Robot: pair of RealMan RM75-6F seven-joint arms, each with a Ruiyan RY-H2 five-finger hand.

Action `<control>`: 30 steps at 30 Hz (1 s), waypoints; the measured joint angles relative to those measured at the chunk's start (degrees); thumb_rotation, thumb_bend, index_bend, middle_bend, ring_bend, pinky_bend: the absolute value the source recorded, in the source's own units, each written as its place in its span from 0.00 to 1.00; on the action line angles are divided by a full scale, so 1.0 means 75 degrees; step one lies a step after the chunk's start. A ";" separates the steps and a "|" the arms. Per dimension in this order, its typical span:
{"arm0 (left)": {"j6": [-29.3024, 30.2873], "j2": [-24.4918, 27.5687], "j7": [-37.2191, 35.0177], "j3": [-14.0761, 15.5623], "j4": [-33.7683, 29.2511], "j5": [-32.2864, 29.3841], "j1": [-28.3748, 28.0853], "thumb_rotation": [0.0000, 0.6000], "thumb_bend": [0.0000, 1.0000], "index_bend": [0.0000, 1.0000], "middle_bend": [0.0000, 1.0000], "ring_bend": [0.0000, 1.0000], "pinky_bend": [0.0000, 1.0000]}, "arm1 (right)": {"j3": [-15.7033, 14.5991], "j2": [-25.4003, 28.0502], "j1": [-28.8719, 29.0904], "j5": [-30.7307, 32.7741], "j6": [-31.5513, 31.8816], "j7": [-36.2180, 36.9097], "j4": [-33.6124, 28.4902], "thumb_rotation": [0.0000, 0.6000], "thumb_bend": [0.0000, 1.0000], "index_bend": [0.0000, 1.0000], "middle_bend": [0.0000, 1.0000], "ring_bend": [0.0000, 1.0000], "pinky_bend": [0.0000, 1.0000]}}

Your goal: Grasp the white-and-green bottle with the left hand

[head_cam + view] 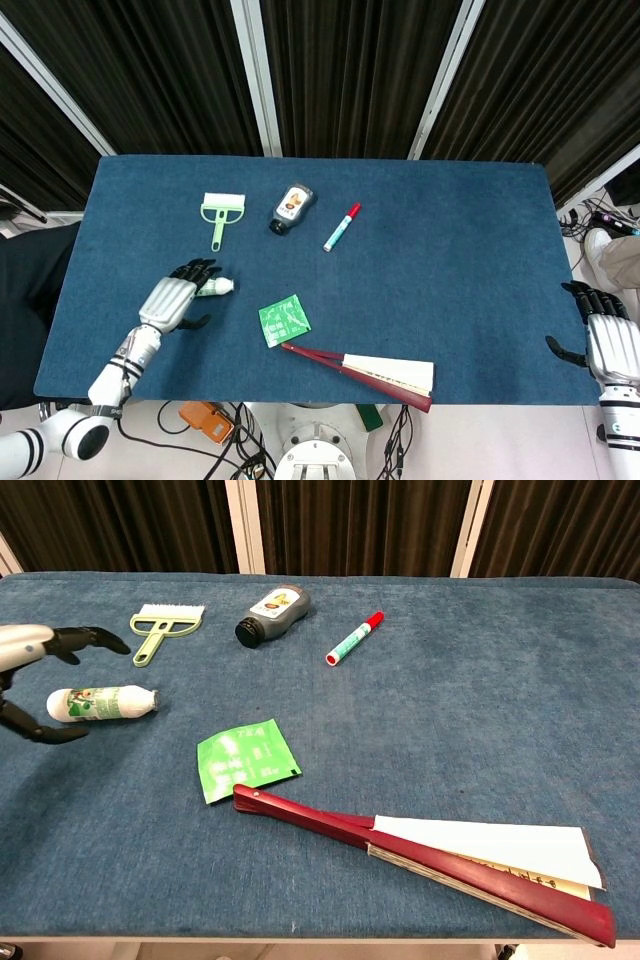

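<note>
The left hand [177, 298] is out over the blue table [460, 260], fingers spread and holding nothing. In the head view it covers most of the white-and-green bottle [219, 286], so only the bottle's right end pokes out past the dark fingertips. The chest view cuts the hand off at the left edge: just the fingers [90, 638] above and the thumb below are visible, with the bottle [102, 702] lying on its side between them, and no contact shows. The bottle sits on the left part of the table, roughly midway between near and far edges, its length running left to right.

Farther back from the bottle lies a green brush [221, 213], bristle head toward the far side. To its right is a grey bottle [291, 207] on its side, black cap pointing near-left, its label too small to read. Right again, a marker [341, 227] with a red cap lies on a slant.

Near and right of the white-and-green bottle is a green packet [284, 320], flat on the cloth, printing unreadable. Just beside its near corner starts a folding fan [366, 375], dark red ribs, pale paper partly showing, stretching right along the near edge.

Way over at the right edge, off the table, the right hand [606, 340] is partly out of frame; its fingers are apart and nothing is in it.
</note>
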 measured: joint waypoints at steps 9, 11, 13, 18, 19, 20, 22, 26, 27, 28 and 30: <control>-0.0437 -0.0219 -0.0097 -0.0138 0.0638 -0.0379 -0.0426 1.00 0.23 0.15 0.18 0.00 0.15 | -0.0003 0.0011 0.0007 0.0026 -0.0017 -0.0023 -0.0012 1.00 0.32 0.23 0.21 0.21 0.18; -0.0451 -0.0259 -0.0160 -0.0135 0.0764 -0.0402 -0.0463 1.00 0.24 0.16 0.20 0.00 0.15 | -0.0003 0.0004 0.0010 0.0026 -0.0015 -0.0039 -0.0009 1.00 0.32 0.23 0.21 0.21 0.18; -0.0453 -0.0293 -0.0212 -0.0126 0.0879 -0.0407 -0.0491 1.00 0.24 0.17 0.21 0.00 0.15 | -0.0002 0.0001 0.0015 0.0032 -0.0022 -0.0049 -0.0009 1.00 0.32 0.23 0.21 0.21 0.18; -0.0427 -0.0423 -0.0393 -0.0087 0.1238 -0.0443 -0.0527 1.00 0.25 0.20 0.24 0.01 0.15 | -0.0009 -0.0003 0.0018 0.0030 -0.0019 -0.0079 -0.0011 1.00 0.32 0.23 0.21 0.21 0.18; -0.0422 -0.0449 -0.0434 -0.0071 0.1298 -0.0454 -0.0524 1.00 0.26 0.20 0.25 0.01 0.15 | -0.0009 -0.0005 0.0017 0.0030 -0.0017 -0.0082 -0.0008 1.00 0.32 0.23 0.21 0.21 0.18; -0.0416 -0.0484 -0.0488 -0.0046 0.1376 -0.0467 -0.0516 1.00 0.26 0.21 0.26 0.01 0.15 | -0.0008 -0.0008 0.0018 0.0035 -0.0017 -0.0083 -0.0006 1.00 0.32 0.23 0.21 0.21 0.18; -0.0407 -0.0533 -0.0559 -0.0004 0.1484 -0.0471 -0.0505 1.00 0.26 0.23 0.27 0.02 0.15 | -0.0004 -0.0009 0.0022 0.0046 -0.0023 -0.0087 -0.0005 1.00 0.32 0.23 0.21 0.21 0.18; -0.0374 -0.0659 -0.0738 0.0051 0.1741 -0.0469 -0.0489 1.00 0.28 0.25 0.29 0.03 0.15 | -0.0003 -0.0012 0.0028 0.0045 -0.0023 -0.0101 -0.0005 1.00 0.32 0.23 0.21 0.21 0.18; -0.0363 -0.0686 -0.0771 0.0059 0.1795 -0.0465 -0.0488 1.00 0.28 0.26 0.30 0.03 0.15 | -0.0003 -0.0013 0.0029 0.0041 -0.0020 -0.0104 -0.0004 1.00 0.32 0.23 0.21 0.21 0.18; -0.0344 -0.0715 -0.0805 0.0066 0.1846 -0.0461 -0.0485 1.00 0.29 0.27 0.31 0.04 0.15 | -0.0003 -0.0014 0.0029 0.0040 -0.0019 -0.0106 -0.0002 1.00 0.32 0.23 0.21 0.21 0.18; -0.0263 -0.0781 -0.0888 0.0084 0.1944 -0.0419 -0.0473 1.00 0.30 0.31 0.35 0.07 0.15 | 0.0003 -0.0015 0.0034 0.0051 -0.0021 -0.0114 -0.0007 1.00 0.32 0.23 0.21 0.21 0.18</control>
